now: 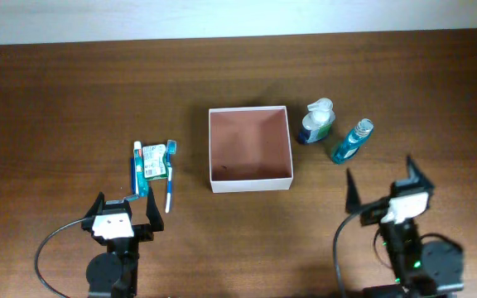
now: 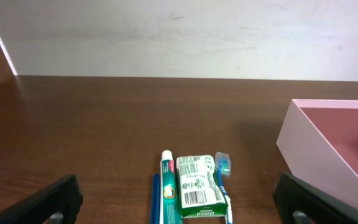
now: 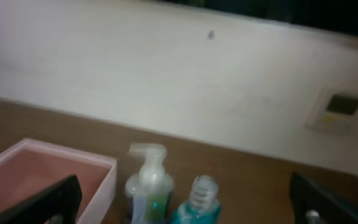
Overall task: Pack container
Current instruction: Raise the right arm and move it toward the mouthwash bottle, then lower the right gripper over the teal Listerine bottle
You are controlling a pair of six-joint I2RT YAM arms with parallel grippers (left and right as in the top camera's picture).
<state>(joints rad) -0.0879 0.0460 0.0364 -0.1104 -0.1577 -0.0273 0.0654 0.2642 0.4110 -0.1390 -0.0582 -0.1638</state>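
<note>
The container (image 1: 251,184) sits open and empty at the middle of the table (image 1: 56,99), with no item packed yet.

The left hand (image 1: 124,205) hangs low near the table's front edge, its 2 fingers spread wide and holding nothing. Directly ahead of it, between the finger lines in the left wrist view, lie a toothpaste tube (image 2: 167,186), a green box (image 2: 197,186) and a toothbrush (image 2: 222,180), side by side and touching or nearly so. Their long axes run straight away from this hand. The container lies ahead and to its right, just beyond the toothbrush.

The right hand (image 1: 383,182) is likewise spread and empty. A pump bottle (image 1: 316,122) and a blue bottle (image 1: 352,141) stand upright ahead of it, slightly to its left, close together. The pump bottle is just beside the container's right wall.

Each hand is clearly nearer its own group. Judging from this, the flat items suit the left hand, which would need to close across their narrow width, while the bottles suit the right.
</note>
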